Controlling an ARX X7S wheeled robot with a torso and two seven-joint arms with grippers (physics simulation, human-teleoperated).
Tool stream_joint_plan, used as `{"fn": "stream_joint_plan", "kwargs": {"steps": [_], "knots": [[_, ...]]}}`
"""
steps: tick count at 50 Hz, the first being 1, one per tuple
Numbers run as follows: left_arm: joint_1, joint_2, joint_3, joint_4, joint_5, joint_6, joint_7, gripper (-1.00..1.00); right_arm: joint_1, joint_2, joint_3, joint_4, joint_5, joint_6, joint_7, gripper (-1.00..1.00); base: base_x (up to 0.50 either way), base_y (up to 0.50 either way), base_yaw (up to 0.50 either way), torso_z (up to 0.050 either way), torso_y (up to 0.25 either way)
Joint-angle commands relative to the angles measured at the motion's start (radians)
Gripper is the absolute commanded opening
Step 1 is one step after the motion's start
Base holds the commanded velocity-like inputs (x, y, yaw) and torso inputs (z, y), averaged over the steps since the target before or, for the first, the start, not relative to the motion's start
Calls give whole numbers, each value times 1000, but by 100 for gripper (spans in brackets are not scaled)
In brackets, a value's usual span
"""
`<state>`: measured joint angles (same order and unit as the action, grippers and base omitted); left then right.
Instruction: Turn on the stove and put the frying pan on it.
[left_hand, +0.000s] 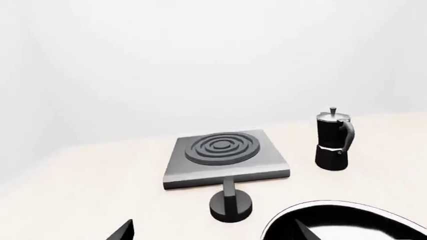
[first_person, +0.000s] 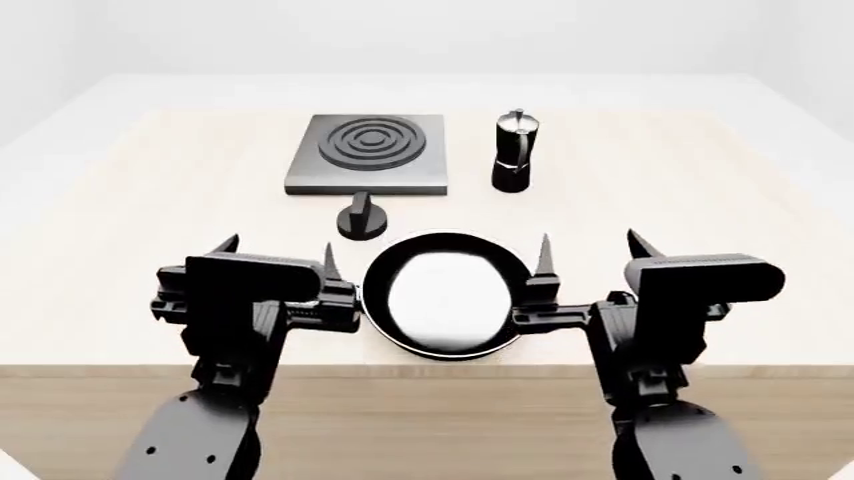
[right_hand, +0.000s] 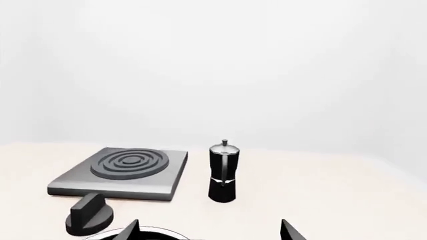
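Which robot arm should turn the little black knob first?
Probably the left. The knob sits left of the frying pan's middle, nearer the left gripper than the right gripper. Both grippers hold nothing, jaws open.

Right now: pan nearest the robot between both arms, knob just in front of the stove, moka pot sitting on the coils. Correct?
One error: the moka pot is not on the coils. The head view shows it standing on the table beside the stove, on its right, apart from it. The rest holds: the pan lies nearest the robot between both arms, and the knob sits just in front of the stove.
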<state>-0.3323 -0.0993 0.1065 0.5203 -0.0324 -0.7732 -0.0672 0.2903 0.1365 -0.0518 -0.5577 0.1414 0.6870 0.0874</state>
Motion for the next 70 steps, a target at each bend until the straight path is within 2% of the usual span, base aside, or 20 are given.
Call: {"fn": "stream_joint_plan", "kwargs": {"steps": [1,7,12,24,33,48,70], "knots": [[-74,2,-25,82,-1,-148,22,100,69,20,48,-70,-4,126,-3,100,0,0,0,0,0],[-80,-4,-32,70,-6,-141,14,100,73,42,160,-35,-30,103,57,100,0,0,0,0,0],[-79,-9,-38,68,-11,-138,10,100,53,84,368,-79,-12,142,87,100,0,0,0,0,0],[-86,-14,-42,63,-25,-138,-2,100,-38,114,559,-129,-22,151,116,100,0,0,0,0,0],[-92,-22,-42,54,-31,-132,-12,100,-40,121,573,-128,-32,150,133,100,6,0,0,0,0],[-91,-33,-40,54,-41,-134,-26,100,-18,131,550,-122,-37,192,149,100,500,0,0,0,0],[-84,-46,-42,42,-57,-119,-42,100,-36,124,528,-87,-36,154,152,100,500,0,0,0,1]]}}
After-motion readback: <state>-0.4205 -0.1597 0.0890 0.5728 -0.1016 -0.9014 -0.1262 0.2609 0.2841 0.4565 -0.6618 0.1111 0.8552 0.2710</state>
